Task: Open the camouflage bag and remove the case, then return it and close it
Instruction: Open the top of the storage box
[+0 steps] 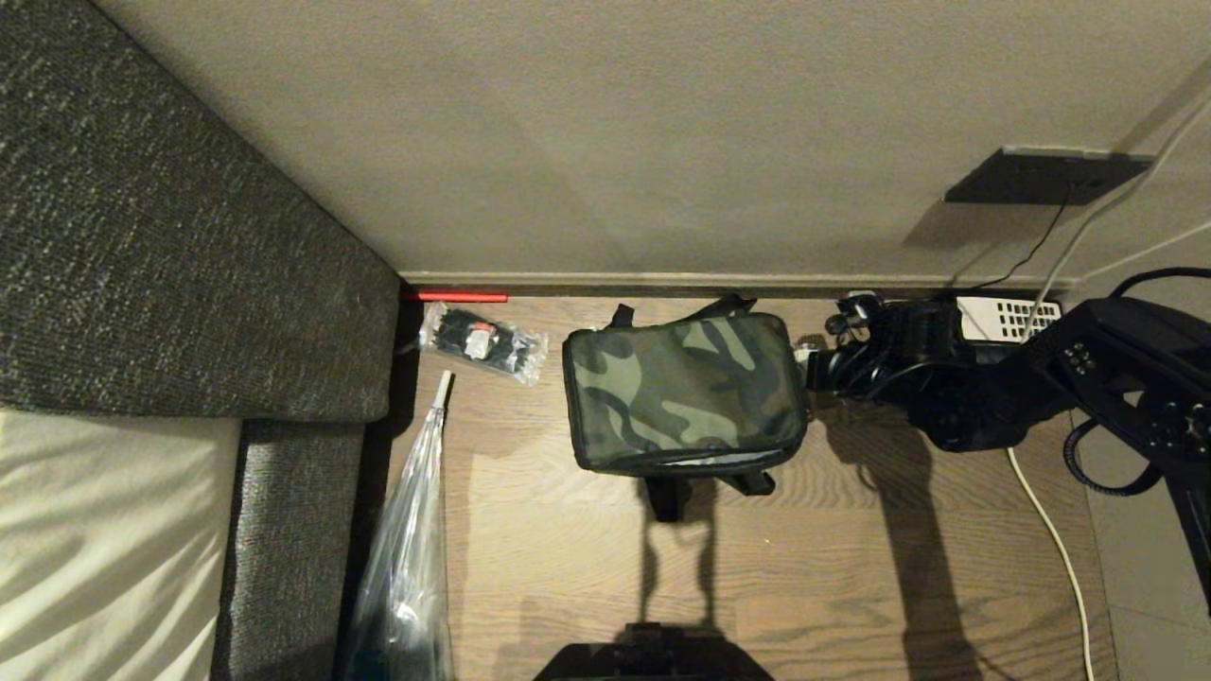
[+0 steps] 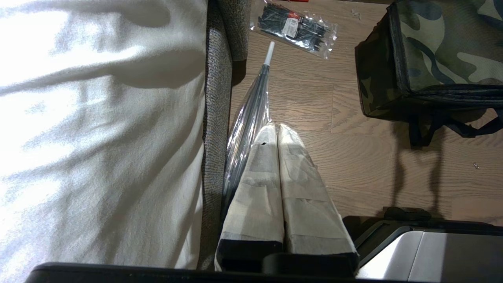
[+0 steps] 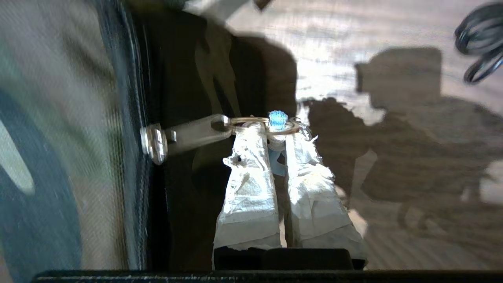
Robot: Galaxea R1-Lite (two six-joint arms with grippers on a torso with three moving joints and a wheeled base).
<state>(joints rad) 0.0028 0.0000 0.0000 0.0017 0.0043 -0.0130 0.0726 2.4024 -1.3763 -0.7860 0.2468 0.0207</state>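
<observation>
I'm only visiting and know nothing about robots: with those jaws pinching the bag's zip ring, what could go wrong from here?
1. The right gripper holds only the thin ring on the zipper pull; it might slip from the jaws.
2. Nothing steadies the camouflage bag; the left gripper hangs away by the umbrella, so pulling may drag the bag across the floor.
3. The bag's black straps lie loose and might snag.

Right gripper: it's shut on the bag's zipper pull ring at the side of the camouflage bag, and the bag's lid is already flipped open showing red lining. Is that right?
Not quite. The right gripper is shut on the zipper pull ring at the bag's side, but the camouflage bag is still closed: the head view shows its camouflage top lying flat, no red lining visible.
</observation>
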